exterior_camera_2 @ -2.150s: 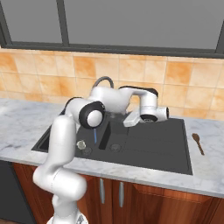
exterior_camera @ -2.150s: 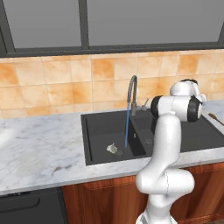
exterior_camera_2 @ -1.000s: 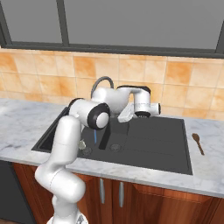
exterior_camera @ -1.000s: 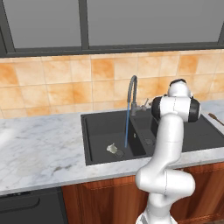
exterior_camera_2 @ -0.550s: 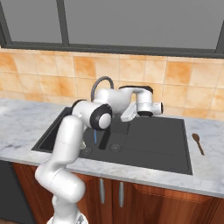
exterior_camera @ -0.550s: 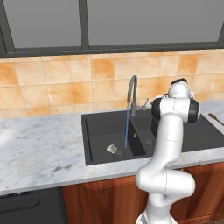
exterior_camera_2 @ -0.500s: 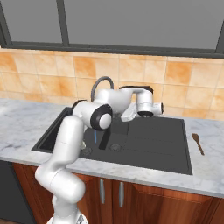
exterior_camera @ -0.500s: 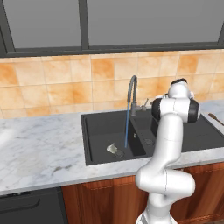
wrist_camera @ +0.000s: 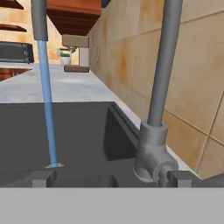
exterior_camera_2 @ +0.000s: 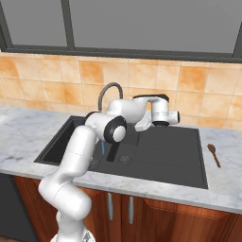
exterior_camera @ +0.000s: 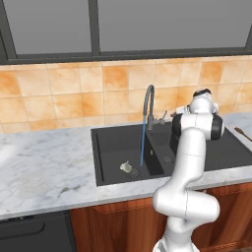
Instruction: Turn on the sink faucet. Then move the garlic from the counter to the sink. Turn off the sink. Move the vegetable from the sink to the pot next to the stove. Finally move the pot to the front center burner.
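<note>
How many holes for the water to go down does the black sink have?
2. One drain is in the wide left bowl of the sink, beside the garlic. The other drain is in the narrower bowl, by the arm. More may be hidden behind the arm.

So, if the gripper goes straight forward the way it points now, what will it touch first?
Most likely the base of the sink faucet: in the hand view it stands just ahead of the open gripper, slightly toward one fingertip. The water stream falls beyond, into the sink. Depth is hard to judge.
</note>
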Available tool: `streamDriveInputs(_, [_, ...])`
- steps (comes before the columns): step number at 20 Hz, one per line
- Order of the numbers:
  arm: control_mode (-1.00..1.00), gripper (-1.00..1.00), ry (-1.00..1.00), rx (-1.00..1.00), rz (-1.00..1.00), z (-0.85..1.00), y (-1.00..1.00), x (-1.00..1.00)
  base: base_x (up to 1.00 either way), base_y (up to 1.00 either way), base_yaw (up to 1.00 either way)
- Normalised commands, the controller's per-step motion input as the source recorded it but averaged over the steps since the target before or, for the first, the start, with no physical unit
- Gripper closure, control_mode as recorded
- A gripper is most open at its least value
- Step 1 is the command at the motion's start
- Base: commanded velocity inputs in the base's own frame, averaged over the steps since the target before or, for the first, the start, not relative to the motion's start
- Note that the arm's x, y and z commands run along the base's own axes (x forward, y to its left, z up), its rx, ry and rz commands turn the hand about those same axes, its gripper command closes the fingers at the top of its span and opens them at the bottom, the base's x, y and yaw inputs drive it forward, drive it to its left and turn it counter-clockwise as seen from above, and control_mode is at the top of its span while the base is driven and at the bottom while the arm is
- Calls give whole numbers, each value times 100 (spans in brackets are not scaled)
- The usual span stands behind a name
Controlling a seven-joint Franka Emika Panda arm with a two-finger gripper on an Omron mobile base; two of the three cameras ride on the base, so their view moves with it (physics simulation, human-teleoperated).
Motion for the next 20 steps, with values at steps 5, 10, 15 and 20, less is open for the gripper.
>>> streamDriveInputs(5, [-100,-100,0,0,0,0,-2,37,0,0,0])
streamDriveInputs(10, [-100,-100,0,0,0,-3,-2,30,0,0,0])
streamDriveInputs(15, [-100,-100,0,0,0,-6,-5,18,0,0,0])
streamDriveInputs(20, [-100,-100,0,0,0,-2,0,14,0,0,0])
